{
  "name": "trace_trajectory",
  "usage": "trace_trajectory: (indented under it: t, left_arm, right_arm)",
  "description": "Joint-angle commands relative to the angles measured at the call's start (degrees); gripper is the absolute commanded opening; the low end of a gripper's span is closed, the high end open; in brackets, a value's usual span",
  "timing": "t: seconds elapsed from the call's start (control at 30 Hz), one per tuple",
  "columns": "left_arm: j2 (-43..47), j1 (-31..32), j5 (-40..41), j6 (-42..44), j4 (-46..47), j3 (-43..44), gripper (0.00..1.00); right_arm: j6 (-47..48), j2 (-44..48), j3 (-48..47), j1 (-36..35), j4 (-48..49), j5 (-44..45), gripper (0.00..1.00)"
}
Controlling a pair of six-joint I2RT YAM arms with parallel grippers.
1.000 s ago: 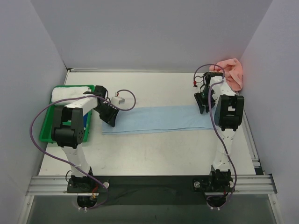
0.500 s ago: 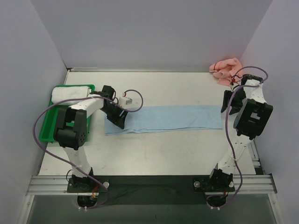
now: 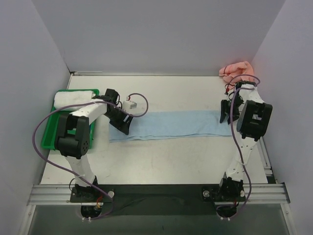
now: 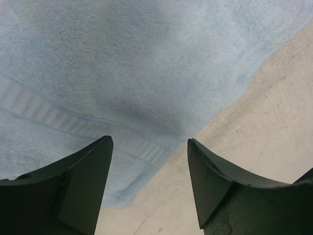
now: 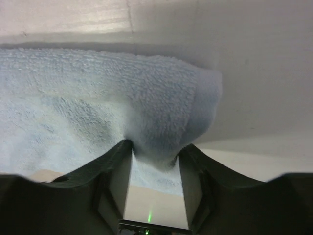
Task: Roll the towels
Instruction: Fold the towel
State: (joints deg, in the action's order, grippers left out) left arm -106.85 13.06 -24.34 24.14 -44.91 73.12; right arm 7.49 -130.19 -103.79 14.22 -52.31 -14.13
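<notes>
With fingers spread, the left gripper [image 3: 122, 127] hangs over the left end of the light blue towel [image 3: 171, 125], stretched flat between the arms, whose right end the right gripper [image 5: 154, 157] pinches; the salmon pink towel [image 3: 237, 69] lies crumpled far right.

Table [image 3: 166, 161]: flat towel [image 3: 171, 125] laid left to right across the middle. Tray [image 3: 48, 139] at the left edge, near that towel's left end; rolled towel [image 3: 73, 98] in its far end. Bunched towel [image 3: 238, 70] in the far right corner. Left gripper [image 3: 122, 126] over the flat towel's left end; right gripper [image 3: 228, 113] at its right end, a fold between its fingers.
</notes>
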Motion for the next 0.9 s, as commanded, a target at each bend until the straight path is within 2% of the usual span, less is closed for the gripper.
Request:
trace_trajectory:
  t: [0.0,0.07,0.1,0.2,0.23,0.27,0.3,0.4,0.5,0.67,0.87]
  left_arm:
    - [4.3,-1.9,3.8,-0.8,0.1,3.6,0.73]
    - [4.6,-3.4,4.4,-1.3,0.1,4.0,0.73]
    - [4.7,-4.2,4.3,-1.4,0.1,4.2,0.73]
    - [5.3,-6.8,2.8,-1.4,-0.4,4.3,0.73]
    - [5.7,-7.0,2.7,-1.3,-0.4,4.0,0.73]
    - [5.9,-7.2,2.5,-1.2,-0.6,3.9,0.73]
    - [6.5,-7.2,1.8,-0.9,-0.6,3.7,0.73]
    - [7.2,-7.0,0.4,-1.0,-0.9,3.4,0.73]
    - [7.3,-6.8,-0.3,-1.6,-1.0,3.6,0.73]
    - [7.3,-6.5,-0.7,-1.7,-1.1,4.0,0.73]
    - [7.4,-6.5,-0.9,-2.5,-1.4,5.2,0.73]
  right_arm:
    - [-1.1,-1.1,0.6,-0.7,-2.9,1.6,0.39]
    - [-0.5,-1.4,0.1,-0.5,-3.8,2.3,0.3]
    - [-0.1,-1.5,-0.2,-0.2,-4.1,3.2,0.19]
    - [2.0,-0.6,-0.3,2.0,-4.5,5.3,0.04]
    - [2.7,-0.3,-0.4,2.7,-4.5,6.0,0.04]
    - [3.4,-0.2,-0.6,3.7,-4.6,6.5,0.07]
    - [5.1,0.3,-0.9,4.1,-4.6,6.9,0.2]
    - [6.3,1.5,-1.4,4.9,-4.8,7.1,0.42]
    - [6.0,3.0,-1.2,5.7,-4.8,6.1,0.47]
    - [4.7,2.5,0.2,6.2,-4.8,5.2,0.46]
    - [3.5,-2.3,-1.0,6.4,-6.9,2.6,0.45]
